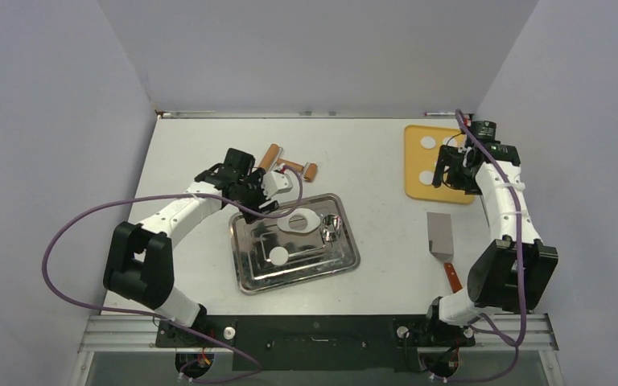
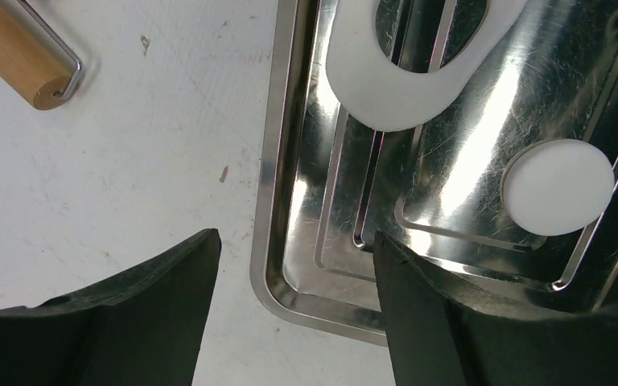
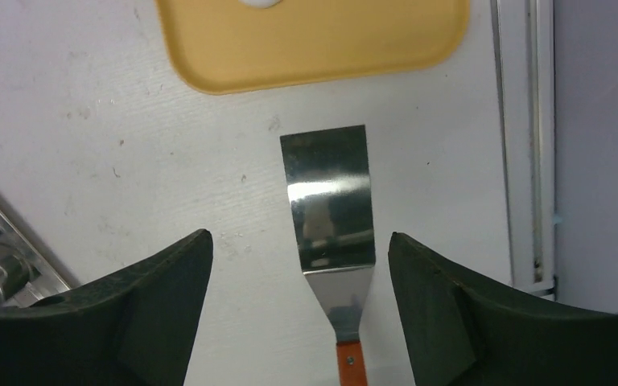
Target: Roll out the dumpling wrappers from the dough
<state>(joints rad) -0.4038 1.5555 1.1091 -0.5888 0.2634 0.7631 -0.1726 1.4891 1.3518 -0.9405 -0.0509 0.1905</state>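
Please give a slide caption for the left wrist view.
Open left end effector over the tray rim; inside lie one round dumpling wrapper and the holed dough sheet.

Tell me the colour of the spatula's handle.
Orange; the spatula handle shows clearest in the right wrist view.

One dumpling wrapper, a small, flat, smooth white disc, lay in the near-left part of the steel tray. Just beyond it in the same tray lay the dough sheet, a larger white oval with an oval hole cut through its middle, flat and clear of the disc. More wrappers sat on the yellow board at the far right of the surface. A farther disc and a nearer disc were lined up along the board's left side, apart from each other.
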